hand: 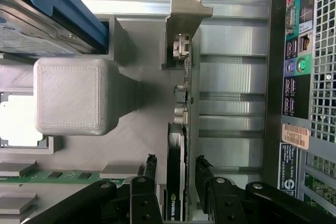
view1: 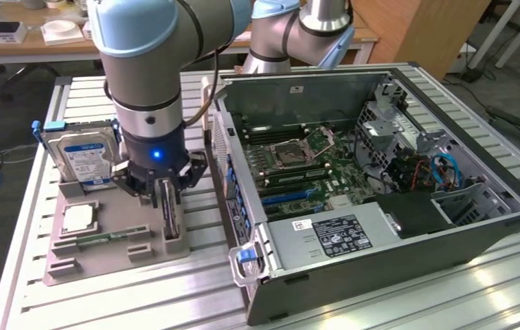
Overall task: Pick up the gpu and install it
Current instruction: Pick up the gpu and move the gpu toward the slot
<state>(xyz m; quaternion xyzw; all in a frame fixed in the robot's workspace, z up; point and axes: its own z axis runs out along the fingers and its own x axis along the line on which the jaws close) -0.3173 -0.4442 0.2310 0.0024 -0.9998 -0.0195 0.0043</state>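
Exterior view: the gripper (view1: 166, 198) hides most of the gpu (view1: 174, 221), and the arm (view1: 145, 103) covers one edge of the hard drive (view1: 81, 157). Wrist view: the gpu's end between the fingers (hand: 151, 167) and most of the hard drive are cut off by the picture's edge; print on the case sticker (hand: 295, 136) is too small to read.

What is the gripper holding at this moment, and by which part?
Nothing is held. The gripper is open and straddles the upper edge of the gpu, which stands in the gray tray, with a gap on each side.
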